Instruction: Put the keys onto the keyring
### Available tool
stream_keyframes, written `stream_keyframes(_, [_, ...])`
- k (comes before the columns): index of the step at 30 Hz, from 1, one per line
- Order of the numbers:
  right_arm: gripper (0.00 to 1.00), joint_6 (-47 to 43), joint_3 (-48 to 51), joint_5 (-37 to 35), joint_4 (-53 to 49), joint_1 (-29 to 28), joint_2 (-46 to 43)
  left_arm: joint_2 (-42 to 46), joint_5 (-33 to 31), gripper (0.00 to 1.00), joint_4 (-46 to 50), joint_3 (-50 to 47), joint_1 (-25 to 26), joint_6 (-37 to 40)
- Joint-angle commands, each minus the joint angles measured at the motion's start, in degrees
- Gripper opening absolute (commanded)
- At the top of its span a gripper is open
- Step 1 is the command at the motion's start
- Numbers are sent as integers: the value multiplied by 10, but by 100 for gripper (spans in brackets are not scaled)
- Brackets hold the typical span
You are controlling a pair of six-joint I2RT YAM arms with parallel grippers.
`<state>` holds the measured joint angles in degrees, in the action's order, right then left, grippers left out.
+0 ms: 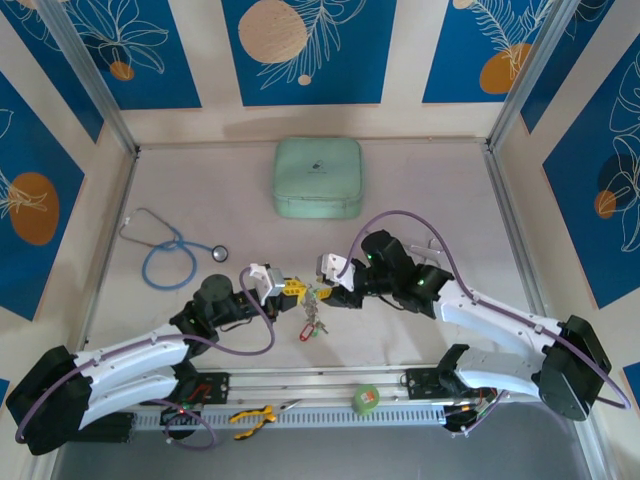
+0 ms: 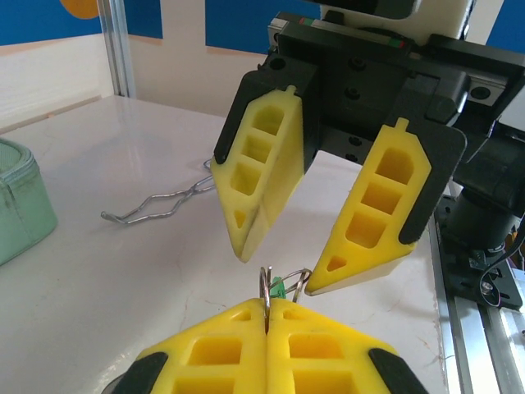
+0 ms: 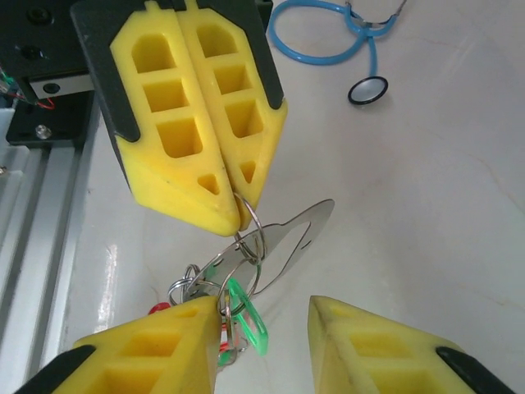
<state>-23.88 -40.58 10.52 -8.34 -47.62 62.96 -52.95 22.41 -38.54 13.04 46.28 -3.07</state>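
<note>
The 2 grippers are meeting tip to tip on the near side of the mint-green case (image 1: 318, 178), towards the arm bases. The left gripper (image 3: 239, 215) is pinching its yellow fingers tight together on the keyring (image 3: 249, 234), a thin metal ring. The keys (image 3: 297, 236) are hanging from it in a bunch, 1 flat silvery blade sticking out sideways. A green tag (image 3: 250, 320) is dangling lowest in the right wrist view, and a red tag (image 1: 304, 329) is showing nearer the bases than the case.

The right gripper (image 2: 285, 263) is facing it with jaws standing partly apart and gripping nothing. 1 fingertip (image 2: 328, 272) is touching a small ring of the bunch (whether it is pressing, I cannot tell).

A blue-tubed stethoscope (image 3: 367, 90) is lying on the table (image 1: 200, 185) to the left of the case and nearer the arms. A green tape roll (image 1: 367, 398) is sitting far in front of the case, by the rail.
</note>
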Motion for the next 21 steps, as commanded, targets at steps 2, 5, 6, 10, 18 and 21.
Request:
stream_keyframes(2, [32, -22, 7, -23, 17, -12, -10, 1, -2, 0, -14, 7, 3, 1])
stream_keyframes(5, [29, -24, 8, -23, 19, -17, -12, 1, -3, 0, -13, 8, 4, -1])
stream_keyframes(6, [27, -24, 8, -22, 20, -18, -13, 2, -3, 0, -12, 8, 4, -1])
stream_keyframes(10, [16, -29, 8, -12, 20, -20, -15, 1, -4, 0, -12, 10, 4, -2])
stream_keyframes(18, [0, -37, 6, 11, 11, -23, -16, -5, -6, 0, -16, 16, 3, -3])
stream_keyframes(21, [0, -42, 5, 19, 11, -25, -14, -9, -6, 0, -21, 19, 4, -4])
